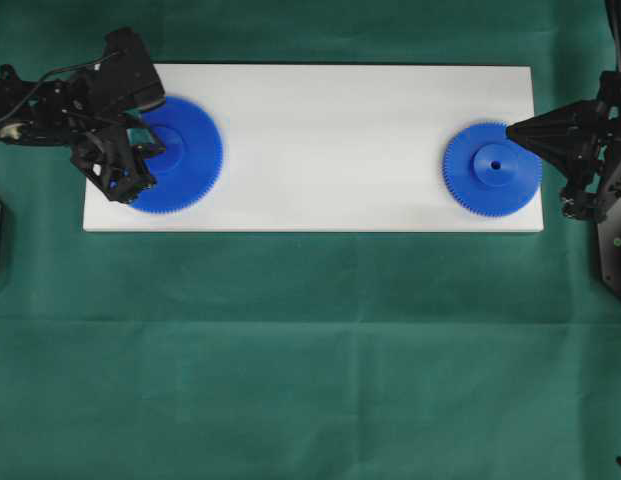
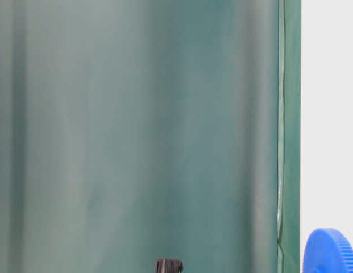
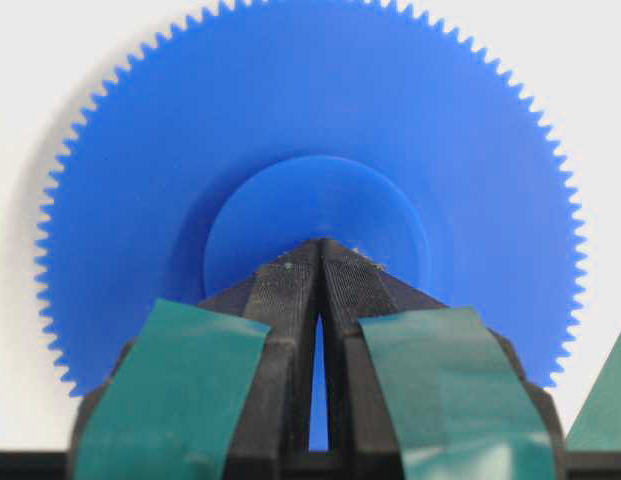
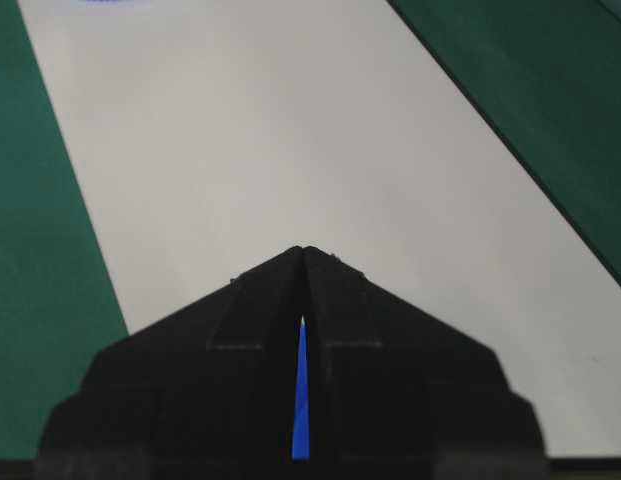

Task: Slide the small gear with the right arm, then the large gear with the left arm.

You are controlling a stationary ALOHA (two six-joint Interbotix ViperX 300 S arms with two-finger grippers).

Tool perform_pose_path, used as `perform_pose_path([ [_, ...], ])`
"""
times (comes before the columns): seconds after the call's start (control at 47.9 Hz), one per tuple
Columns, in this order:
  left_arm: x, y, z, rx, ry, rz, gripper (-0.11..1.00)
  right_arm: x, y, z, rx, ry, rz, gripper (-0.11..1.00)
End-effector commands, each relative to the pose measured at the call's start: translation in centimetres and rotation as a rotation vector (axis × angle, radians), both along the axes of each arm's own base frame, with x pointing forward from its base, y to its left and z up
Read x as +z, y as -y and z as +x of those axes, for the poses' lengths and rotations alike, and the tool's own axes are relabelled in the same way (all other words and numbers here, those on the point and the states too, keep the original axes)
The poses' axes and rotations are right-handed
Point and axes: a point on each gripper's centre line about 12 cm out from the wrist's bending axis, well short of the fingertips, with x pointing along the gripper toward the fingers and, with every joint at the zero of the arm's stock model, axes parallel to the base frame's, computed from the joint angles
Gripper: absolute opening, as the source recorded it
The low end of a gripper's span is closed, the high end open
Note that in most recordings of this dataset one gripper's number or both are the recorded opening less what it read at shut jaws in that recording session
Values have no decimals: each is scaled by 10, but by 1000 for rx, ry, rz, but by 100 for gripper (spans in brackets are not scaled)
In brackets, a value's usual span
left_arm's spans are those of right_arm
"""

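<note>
Both gears flat on the white board (image 1: 320, 140), one at each end.
Left gripper (image 3: 320, 245) closed, tip on large gear (image 1: 180, 155) hub. Right gripper (image 1: 510, 130) closed, tip over small gear (image 1: 492, 169) rim; contact unclear.

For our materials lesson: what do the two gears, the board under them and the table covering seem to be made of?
Large gear and small gear: likely moulded plastic, uniform blue, matte, crisp fine teeth. Board: smooth white sheet with a faint sheen; painted wood or plastic, cannot tell. Covering: green fabric, soft creases.
</note>
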Motion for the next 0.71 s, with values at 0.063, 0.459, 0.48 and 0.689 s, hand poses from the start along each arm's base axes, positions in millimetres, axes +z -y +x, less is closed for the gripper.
perform_pose_path([
  [0.063, 4, -3, -1, 11, 21, 9, 0, 9, 1, 5, 2, 26, -8, 51],
  [0.459, 15, -5, 4, 10, 65, 28, 0, 9, 1, 4, 1, 26, -6, 51],
  [0.48, 17, -5, 5, 10, 69, 30, 0, 9, 1, 4, 1, 27, -5, 51],
  [0.689, 36, -5, 4, 10, 126, 53, 0, 11, 1, 4, 2, 31, -9, 51],
])
